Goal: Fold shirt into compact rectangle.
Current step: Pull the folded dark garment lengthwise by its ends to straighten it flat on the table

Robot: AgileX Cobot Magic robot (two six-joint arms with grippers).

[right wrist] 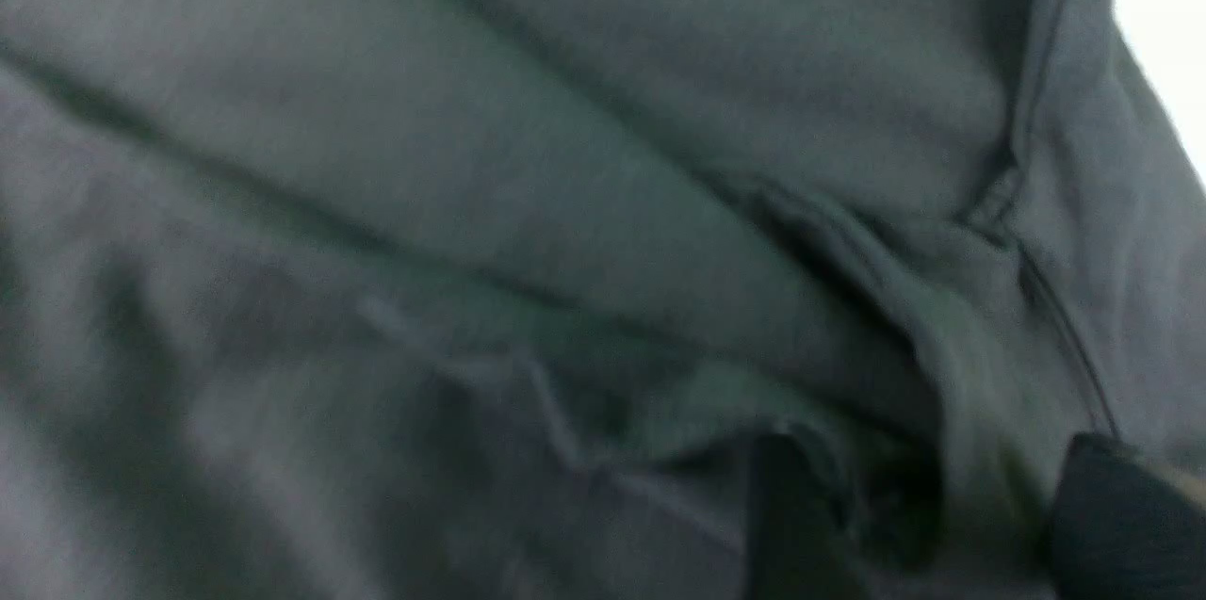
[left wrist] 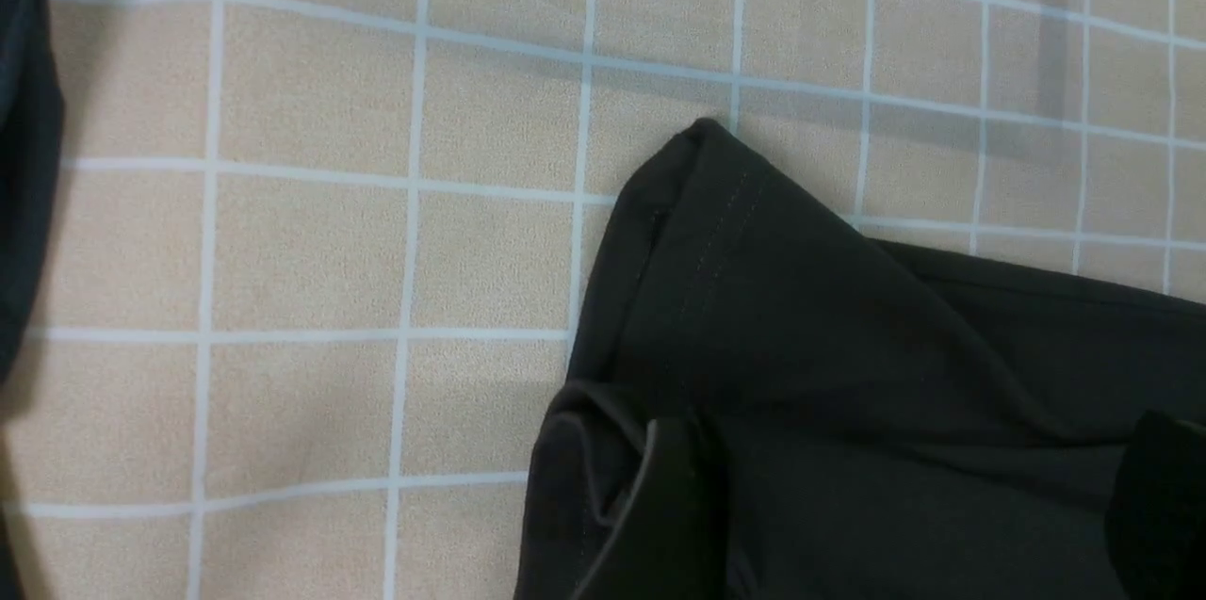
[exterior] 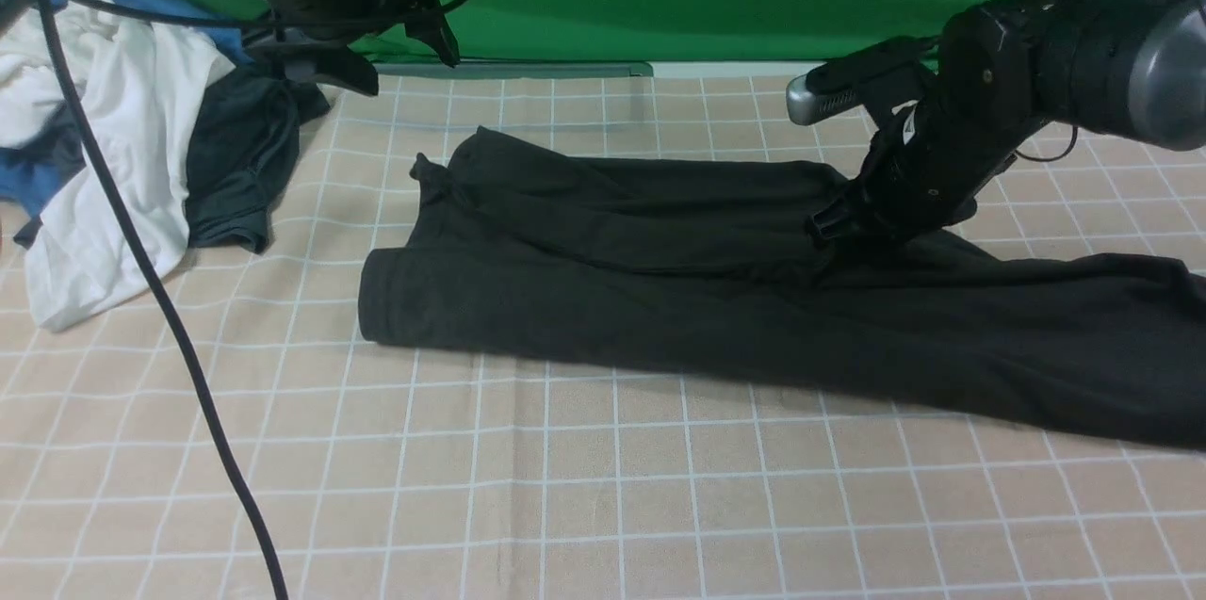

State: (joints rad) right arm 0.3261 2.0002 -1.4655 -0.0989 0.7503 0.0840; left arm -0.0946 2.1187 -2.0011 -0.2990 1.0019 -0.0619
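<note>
R claw on shirt far edge | L claw raised, apart

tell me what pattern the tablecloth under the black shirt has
The tablecloth is beige with a white grid, clearest in the front view.

Left end effector hangs raised, jaws wide; right end effector reaches low, jaws parted.

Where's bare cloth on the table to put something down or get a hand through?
Widest: the near strip of tablecloth in front of the shirt, crossed only by the cable at left. Narrow gap between the shirt and the clothes pile. Crowded: far left around the left gripper, and the right gripper on the shirt.
</note>
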